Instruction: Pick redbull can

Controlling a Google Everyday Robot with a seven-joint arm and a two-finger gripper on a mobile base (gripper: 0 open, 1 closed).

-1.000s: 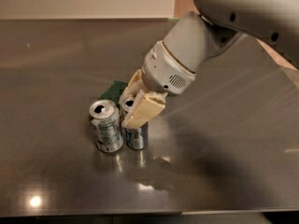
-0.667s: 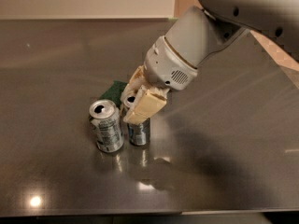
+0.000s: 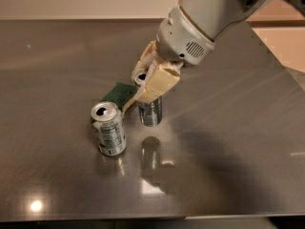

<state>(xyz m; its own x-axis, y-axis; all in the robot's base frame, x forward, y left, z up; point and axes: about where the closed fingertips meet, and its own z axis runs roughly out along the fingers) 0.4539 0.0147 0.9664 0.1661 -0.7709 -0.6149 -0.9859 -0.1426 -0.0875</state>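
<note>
Over the glossy grey table [image 3: 228, 142], the padded hand [image 3: 144, 87] clasps the slim redbull can [image 3: 150, 112].

gripper [image 3: 148, 87]: clamped on upper redbull can [image 3: 150, 113]
redbull can: upright, just clear of table [image 3: 228, 142]
white-and-green can [image 3: 108, 130]: standing near, left

A kitchen, I think: shiny grey counter [image 3: 238, 151], green sponge [image 3: 116, 92], and my gripper [image 3: 145, 87] holding the redbull can [image 3: 150, 112] over it.
</note>
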